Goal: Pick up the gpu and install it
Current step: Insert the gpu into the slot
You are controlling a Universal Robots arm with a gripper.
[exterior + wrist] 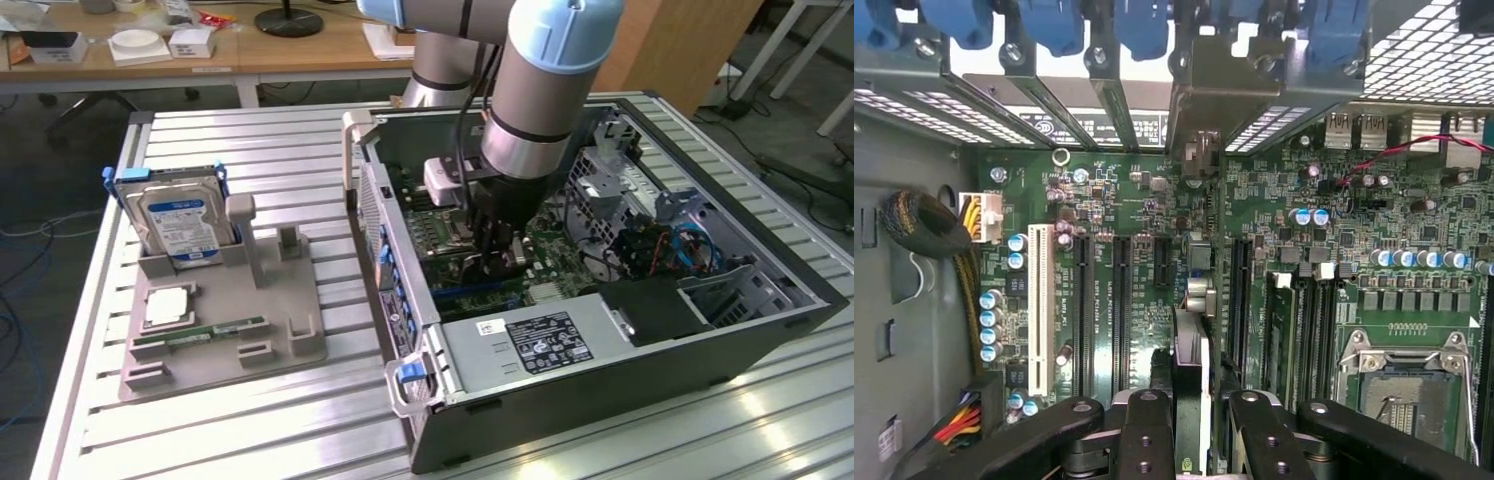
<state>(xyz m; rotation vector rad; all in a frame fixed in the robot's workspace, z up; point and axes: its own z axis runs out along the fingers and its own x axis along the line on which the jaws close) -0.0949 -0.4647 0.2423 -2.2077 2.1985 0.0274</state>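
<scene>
Slatted metal table point(214, 430), grey parts holder point(220, 320) beside open computer case point(747, 340) on it

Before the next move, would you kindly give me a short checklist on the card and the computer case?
1. Thin dark expansion card with a silvery bracket gripped in the tool: ok.
2. Card inside the open black computer case, above the green motherboard: ok.
3. Card edge lined up with a long black slot: cannot tell.
4. Red, yellow and black wire bundle apart from the card: ok.
5. Card pressed fully home: cannot tell.
</scene>
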